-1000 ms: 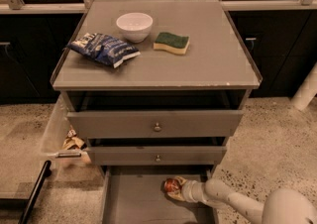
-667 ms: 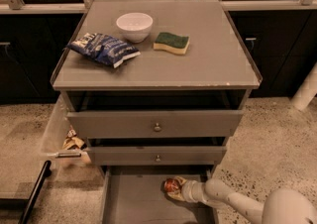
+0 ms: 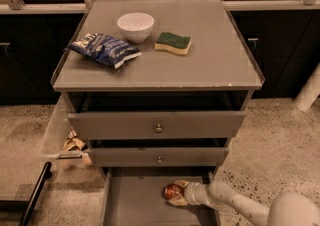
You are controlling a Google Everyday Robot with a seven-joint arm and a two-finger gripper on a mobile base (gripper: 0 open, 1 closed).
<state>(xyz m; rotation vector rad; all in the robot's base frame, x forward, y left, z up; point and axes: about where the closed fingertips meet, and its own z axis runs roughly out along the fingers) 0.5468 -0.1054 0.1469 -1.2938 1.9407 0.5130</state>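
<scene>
My gripper [image 3: 176,193] reaches down into the open bottom drawer [image 3: 131,201] of the grey cabinet, its white arm [image 3: 240,205] coming in from the lower right. A small reddish-brown round object [image 3: 172,190], like a can seen end-on, lies on the drawer floor right at the gripper's tip, with the fingers on either side of it. On the cabinet top [image 3: 220,55] sit a white bowl [image 3: 135,26], a blue chip bag [image 3: 104,49] and a green-and-yellow sponge [image 3: 173,43].
The top drawer [image 3: 157,125] and middle drawer [image 3: 159,156] are each pulled out a little. A crumpled wrapper [image 3: 73,143] lies in a clear plastic bin left of the cabinet, beside a black bar [image 3: 34,193]. Dark cabinets line the back wall. A white post [image 3: 308,92] stands at right.
</scene>
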